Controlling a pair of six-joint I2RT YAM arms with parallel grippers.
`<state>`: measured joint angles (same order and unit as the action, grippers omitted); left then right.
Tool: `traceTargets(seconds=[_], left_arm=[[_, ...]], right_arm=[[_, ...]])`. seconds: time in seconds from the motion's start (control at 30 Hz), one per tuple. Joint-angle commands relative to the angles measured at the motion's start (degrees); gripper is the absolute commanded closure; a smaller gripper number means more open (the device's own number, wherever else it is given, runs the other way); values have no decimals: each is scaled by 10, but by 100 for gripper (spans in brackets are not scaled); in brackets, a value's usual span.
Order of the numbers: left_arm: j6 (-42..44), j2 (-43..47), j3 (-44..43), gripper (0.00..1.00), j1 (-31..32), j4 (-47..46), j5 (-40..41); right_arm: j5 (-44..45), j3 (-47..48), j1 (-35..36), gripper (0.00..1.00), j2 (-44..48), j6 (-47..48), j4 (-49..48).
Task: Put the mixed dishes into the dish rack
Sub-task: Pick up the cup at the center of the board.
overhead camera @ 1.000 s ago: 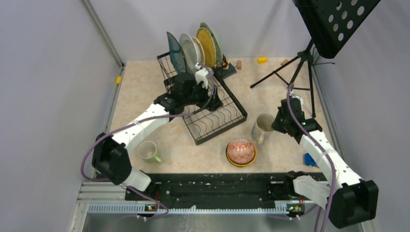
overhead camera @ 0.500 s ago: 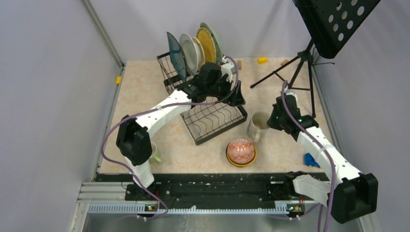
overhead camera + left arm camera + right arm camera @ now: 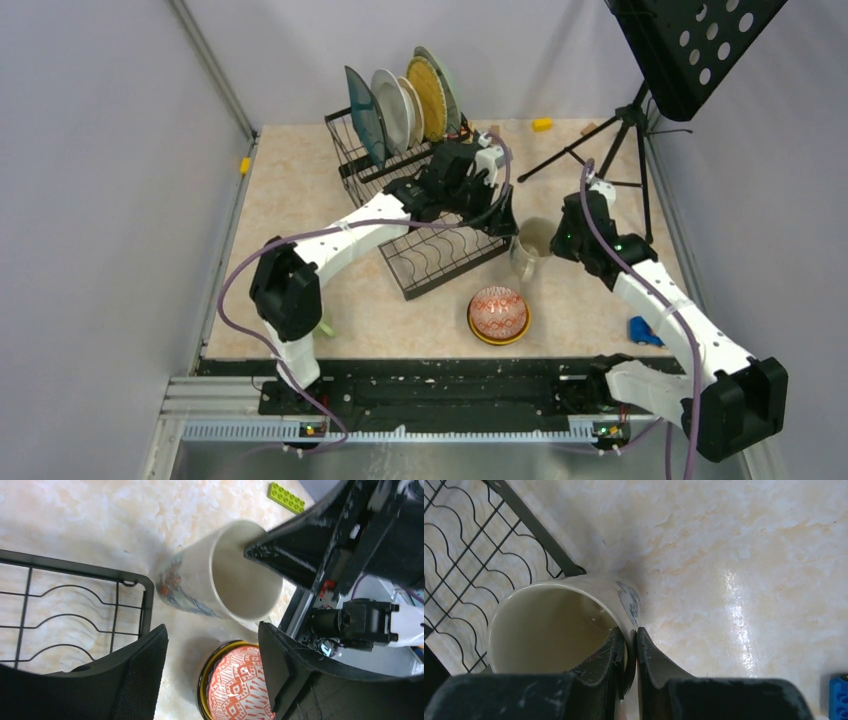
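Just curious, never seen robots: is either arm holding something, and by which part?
The right gripper pinches the cream mug by its rim, one finger inside, one outside. The left gripper holds nothing.

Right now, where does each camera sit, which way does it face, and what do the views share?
Top external: above and behind the arm bases, looking down at the table; both arms show whole.
Left wrist: on the left arm, looking down past the open left hand at the cream mug and red-patterned bowl.
Right wrist: on the right arm, looking down past the right hand, shut on the mug's wall.
Shared: all three show the mug and dish rack.
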<state>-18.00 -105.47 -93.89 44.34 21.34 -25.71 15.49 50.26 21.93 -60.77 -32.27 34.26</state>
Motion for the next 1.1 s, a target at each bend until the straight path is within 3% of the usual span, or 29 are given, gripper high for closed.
traceTargets(seconds=[0.0, 0.1, 0.23, 0.4, 0.73, 0.87, 1.07], left_arm=[[37, 78, 68, 29, 8, -83, -27], [82, 98, 103, 28, 21, -83, -15], [120, 111, 128, 29, 50, -85, 68], [137, 94, 109, 28, 79, -89, 92], [95, 24, 62, 28, 108, -90, 58], [81, -9, 28, 28, 116, -96, 94], [75, -41, -20, 44, 116, -66, 143]], right_arm=[[38, 72, 4, 100, 8, -59, -48], [18, 101, 4, 100, -22, -81, -38], [1, 133, 4, 100, -48, -97, -40], [-11, 159, 4, 100, -66, -102, -39], [37, 167, 4, 100, -38, -101, 17], [43, 172, 4, 100, -25, -108, 30], [44, 191, 4, 100, -15, -113, 42]])
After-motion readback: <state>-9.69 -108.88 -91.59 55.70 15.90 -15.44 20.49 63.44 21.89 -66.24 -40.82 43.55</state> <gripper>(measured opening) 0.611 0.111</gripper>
